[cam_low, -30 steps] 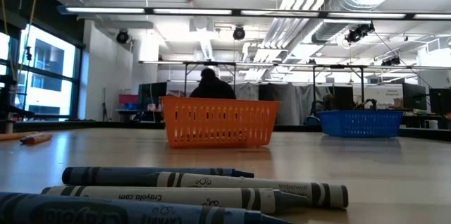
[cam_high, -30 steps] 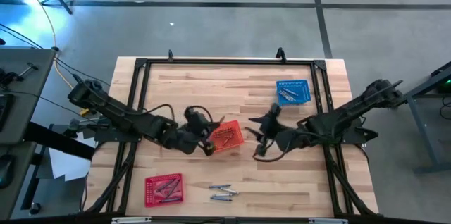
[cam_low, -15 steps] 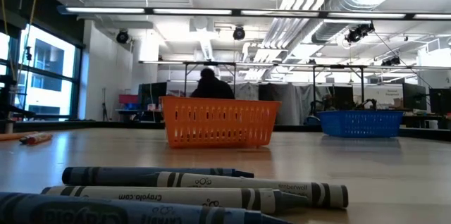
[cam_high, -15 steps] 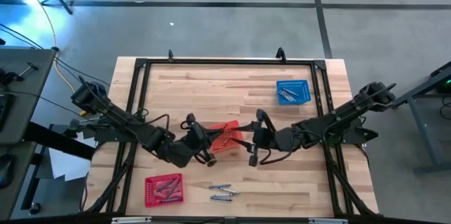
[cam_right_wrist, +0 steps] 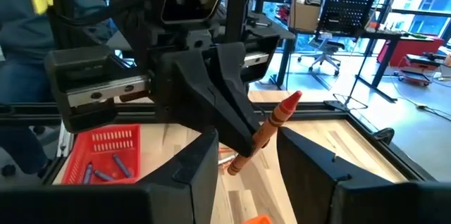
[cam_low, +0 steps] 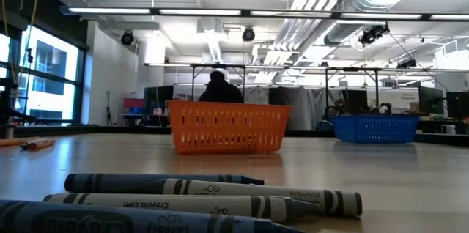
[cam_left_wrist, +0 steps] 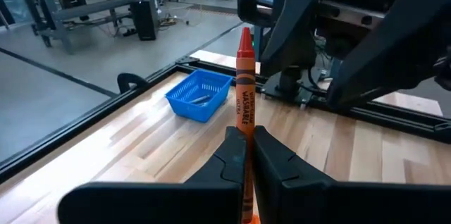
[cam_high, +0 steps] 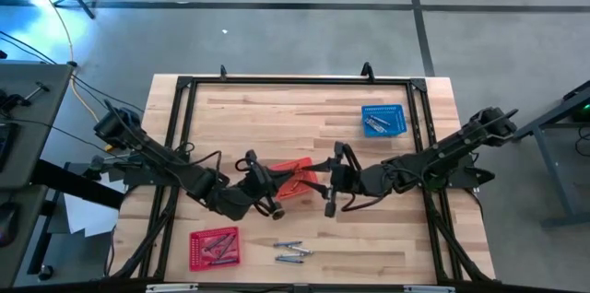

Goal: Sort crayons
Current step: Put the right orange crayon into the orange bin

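Observation:
My left gripper point(cam_left_wrist: 245, 134) is shut on a red-orange crayon point(cam_left_wrist: 244, 83) above the middle red basket point(cam_high: 297, 181). My right gripper point(cam_right_wrist: 246, 150) faces it from the table's right side point(cam_high: 324, 182). It is open, and its fingers stand on either side of the crayon point(cam_right_wrist: 271, 129) without touching it. Several grey-blue crayons point(cam_high: 290, 252) lie loose near the table's front edge and fill the foreground of the low view point(cam_low: 205, 196). Another red basket point(cam_high: 214, 247) at the near left holds bluish crayons. The blue basket point(cam_high: 383, 120) stands at the far right. My left gripper pinches the crayon's wrapped shaft point(cam_left_wrist: 244, 122) between its two fingers, coming almost level from the table's left. The pointed end point(cam_left_wrist: 244, 37) sticks out past the fingertips and slants upward. The crayon is lifted clear, above the middle red basket.
Black frame rails point(cam_high: 295, 79) run along the table's edges. In the low view an orange crayon point(cam_low: 29, 143) lies at the far left. The bare wood between the baskets and the far rail is free.
Both grippers have tipped up a little further to nearly level and drawn toward each other over the middle red basket. The left one has carried the crayon up out of the low view. During the last half second both have stayed still.

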Available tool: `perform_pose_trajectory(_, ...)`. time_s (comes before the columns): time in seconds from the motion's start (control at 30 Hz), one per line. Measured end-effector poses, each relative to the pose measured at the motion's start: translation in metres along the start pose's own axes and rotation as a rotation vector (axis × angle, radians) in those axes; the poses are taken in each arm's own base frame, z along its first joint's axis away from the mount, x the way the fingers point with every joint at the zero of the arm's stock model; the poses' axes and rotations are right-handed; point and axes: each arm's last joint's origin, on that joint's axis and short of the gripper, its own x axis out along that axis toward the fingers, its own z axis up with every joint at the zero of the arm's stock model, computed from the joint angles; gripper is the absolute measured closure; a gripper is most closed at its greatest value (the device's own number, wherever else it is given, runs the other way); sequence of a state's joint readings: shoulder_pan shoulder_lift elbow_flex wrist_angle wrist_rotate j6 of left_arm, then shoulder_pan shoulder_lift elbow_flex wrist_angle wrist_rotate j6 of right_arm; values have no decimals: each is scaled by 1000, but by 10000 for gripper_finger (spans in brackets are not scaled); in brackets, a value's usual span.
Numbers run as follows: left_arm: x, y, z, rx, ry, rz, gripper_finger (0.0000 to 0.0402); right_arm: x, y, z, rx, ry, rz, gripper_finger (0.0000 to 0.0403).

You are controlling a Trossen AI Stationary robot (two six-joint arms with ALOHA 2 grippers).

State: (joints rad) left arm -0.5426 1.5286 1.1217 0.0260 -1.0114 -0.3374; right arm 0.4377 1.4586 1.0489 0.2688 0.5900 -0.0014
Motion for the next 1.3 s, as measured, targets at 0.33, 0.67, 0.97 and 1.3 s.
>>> perform_pose_trajectory(0.33, 4, -8, -4, 34, -31, 11, 401, 4, -5, 3, 30, -24, 41, 263)
perform_pose_trajectory(0.67, -1, -11, -3, 55, -52, 22, 401, 6, -9, 2, 35, -15, 38, 263)
perform_pose_trajectory(0.97, -1, -11, -2, 48, -53, 10, 401, 12, -18, 3, 54, -27, 57, 263)
perform_pose_trajectory(1.3, 1, -12, 4, 66, -80, -16, 401, 13, -19, 4, 79, -37, 124, 266)
